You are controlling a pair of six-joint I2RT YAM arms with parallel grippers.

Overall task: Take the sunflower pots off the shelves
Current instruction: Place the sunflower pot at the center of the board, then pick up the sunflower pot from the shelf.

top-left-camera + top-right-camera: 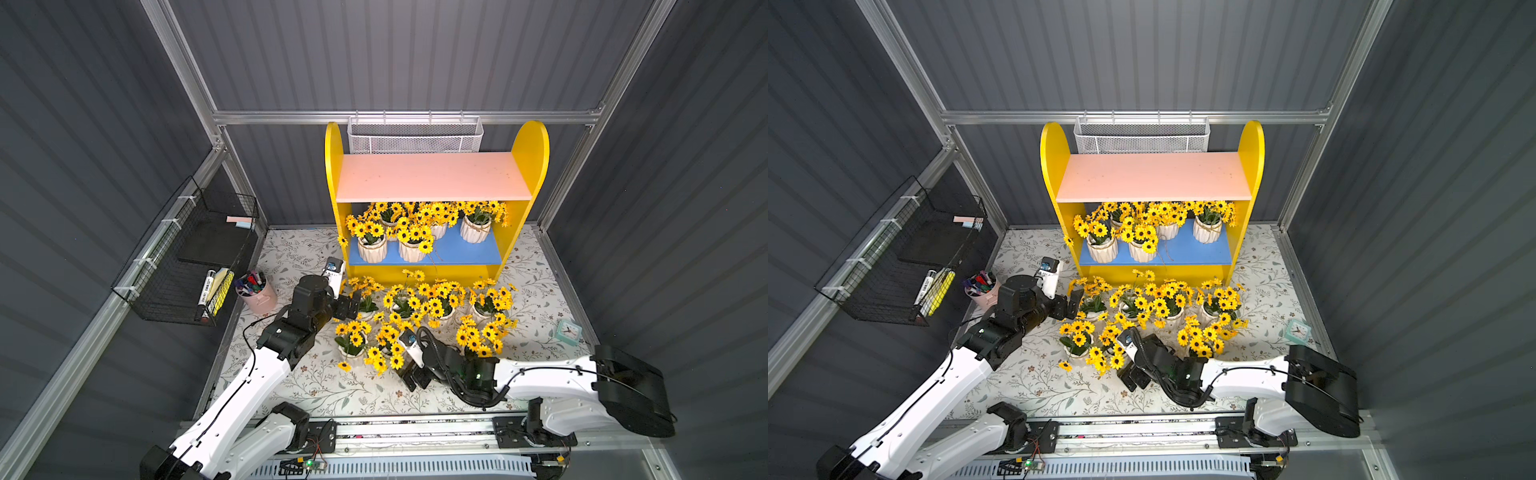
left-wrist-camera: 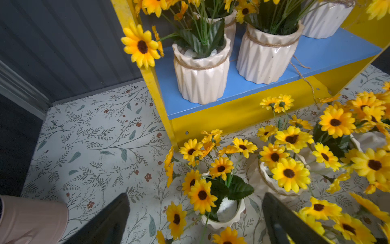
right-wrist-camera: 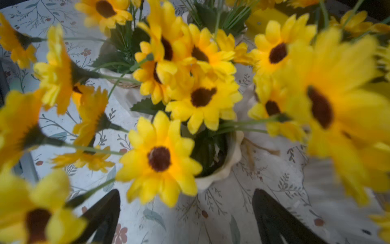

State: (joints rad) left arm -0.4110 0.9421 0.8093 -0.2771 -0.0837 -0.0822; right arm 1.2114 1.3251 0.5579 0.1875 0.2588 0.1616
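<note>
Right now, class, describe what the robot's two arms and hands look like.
The left arm and right arm have smooth white shells, black joints and thin black cables along them. The left hand and right hand are black, each with two flat tapered fingers and a white camera block.

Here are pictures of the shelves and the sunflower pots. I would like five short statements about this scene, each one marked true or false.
1. The pink upper board carries no pots. True.
2. The blue lower board is bare. False: several sunflower pots stand on it.
3. The right gripper holds a pot. False: its jaws are open and grip nothing.
4. A small clock sits on the table. True.
5. The cup of marker pens stands on the shelves. False: it stands on the table.
</note>
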